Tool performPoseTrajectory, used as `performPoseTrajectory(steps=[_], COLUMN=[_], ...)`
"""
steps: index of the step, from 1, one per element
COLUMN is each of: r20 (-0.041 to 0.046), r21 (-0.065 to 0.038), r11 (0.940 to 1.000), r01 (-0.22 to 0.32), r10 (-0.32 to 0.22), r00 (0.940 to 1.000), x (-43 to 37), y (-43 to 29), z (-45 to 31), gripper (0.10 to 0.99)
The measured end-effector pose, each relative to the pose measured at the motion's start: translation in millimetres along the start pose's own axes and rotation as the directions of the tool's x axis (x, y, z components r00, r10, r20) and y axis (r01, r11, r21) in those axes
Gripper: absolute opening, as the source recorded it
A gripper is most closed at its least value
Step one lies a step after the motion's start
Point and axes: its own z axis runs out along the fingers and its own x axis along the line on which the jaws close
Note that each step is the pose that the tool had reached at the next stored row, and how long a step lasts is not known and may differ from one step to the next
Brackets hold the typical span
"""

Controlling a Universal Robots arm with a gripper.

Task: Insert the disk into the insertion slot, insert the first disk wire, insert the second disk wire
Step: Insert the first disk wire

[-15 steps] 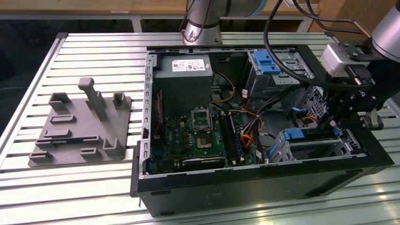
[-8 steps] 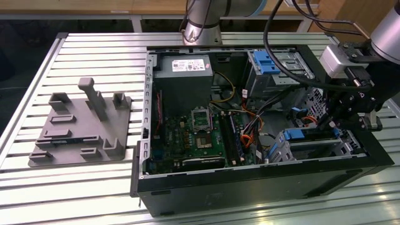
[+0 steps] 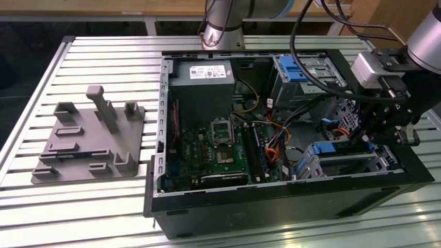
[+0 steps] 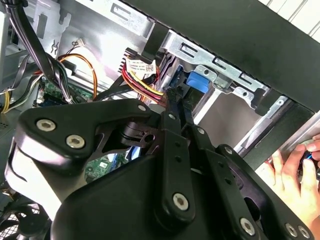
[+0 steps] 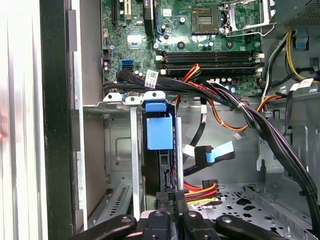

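Flagging jam risk: your gripper [image 5: 174,196] closed, nothing seen between fingers, tips at near edge of the disk [image 5: 160,132], which sits in the insertion slot [image 5: 119,150]. Off-axis push could wedge carrier; red-and-yellow wires [image 5: 200,189] just beside could snag.

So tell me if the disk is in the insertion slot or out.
In: the disk sits between the grey walls of the insertion slot in the first wrist view. Fully seated or not, cannot tell.

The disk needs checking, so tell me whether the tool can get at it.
Likely yes: the tool is close to the disk in the insertion slot, nothing between them; the wires lie aside.
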Motion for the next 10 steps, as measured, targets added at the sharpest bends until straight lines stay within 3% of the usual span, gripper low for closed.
performPoseTrajectory(steps=[5,7,10], r20=[0.0007,0.0,-0.0001], r21=[0.0,0.0,0.0], r11=[1.0,1.0,1.0], r01=[0.0,0.0,0.0], r10=[0.0,0.0,0.0], r00=[1.0,1.0,1.0], x=[0.3,0.2,0.1], y=[-0.1,-0.1,0.0], z=[2.0,0.4,-7.8], gripper=[0.176,0.294,0.357])
